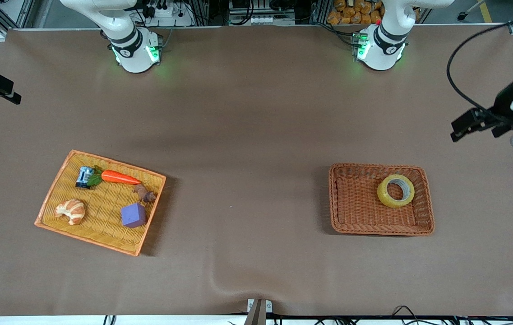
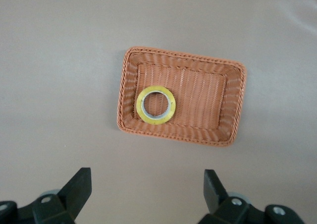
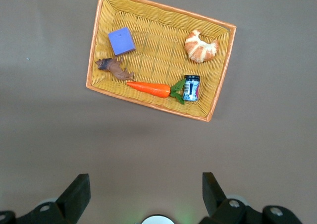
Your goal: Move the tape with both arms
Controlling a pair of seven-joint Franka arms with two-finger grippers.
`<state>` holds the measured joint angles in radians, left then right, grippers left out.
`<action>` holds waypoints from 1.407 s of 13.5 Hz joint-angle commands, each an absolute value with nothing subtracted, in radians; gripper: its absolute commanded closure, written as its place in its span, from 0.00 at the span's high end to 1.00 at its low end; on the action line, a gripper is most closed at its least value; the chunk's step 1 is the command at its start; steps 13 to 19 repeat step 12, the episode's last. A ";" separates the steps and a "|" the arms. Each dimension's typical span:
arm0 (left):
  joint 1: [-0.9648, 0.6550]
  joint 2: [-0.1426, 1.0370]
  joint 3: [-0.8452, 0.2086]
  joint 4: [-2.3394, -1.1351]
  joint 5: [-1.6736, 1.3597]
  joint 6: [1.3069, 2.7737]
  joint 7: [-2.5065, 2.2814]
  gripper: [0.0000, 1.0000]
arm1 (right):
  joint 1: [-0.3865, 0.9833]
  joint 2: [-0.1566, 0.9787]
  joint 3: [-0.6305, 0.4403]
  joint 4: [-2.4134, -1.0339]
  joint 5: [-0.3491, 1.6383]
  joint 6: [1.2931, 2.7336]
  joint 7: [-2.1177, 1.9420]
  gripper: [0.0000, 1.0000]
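The tape lies flat in the brown wicker basket at the lower right of the front view, a yellowish translucent ring with a wide grey-white core. It sits in the basket's corner toward the left arm's end of the table and farther from the front camera, close to both walls there. The remaining basket floor is bare weave.

At the lower left of the front view an orange-rimmed tray holds a croissant, a purple cube, a small brown animal figure, a carrot and a small jar. Between tray and basket runs a broad stretch of bare brown table, and more open surface lies toward the arm bases along the top of the frame.

The left gripper hangs at the right edge of the front view, over the table's end. The left wrist view shows its fingers spread wide and empty, with basket and tape well below. The right gripper appears at the left edge of the front view; the right wrist view shows it, parted wide, holding nothing, above the tray.
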<state>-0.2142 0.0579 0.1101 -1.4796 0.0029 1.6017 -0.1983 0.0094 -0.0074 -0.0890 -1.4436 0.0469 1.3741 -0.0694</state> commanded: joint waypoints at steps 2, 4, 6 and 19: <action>-0.204 0.044 0.106 -1.483 0.021 1.563 -0.198 1.00 | 0.009 -0.025 -0.087 -1.448 0.035 1.370 -0.081 1.00; -0.202 0.044 0.109 -1.483 0.014 1.554 -0.195 1.00 | 0.009 -0.025 -0.087 -1.448 0.035 1.368 -0.081 1.00; -0.202 0.040 0.107 -1.482 0.014 1.536 -0.192 1.00 | 0.009 -0.025 -0.089 -1.448 0.035 1.367 -0.081 1.00; -0.202 0.006 0.106 -1.468 0.012 1.462 -0.183 1.00 | 0.011 -0.025 -0.095 -1.448 0.035 1.364 -0.081 1.00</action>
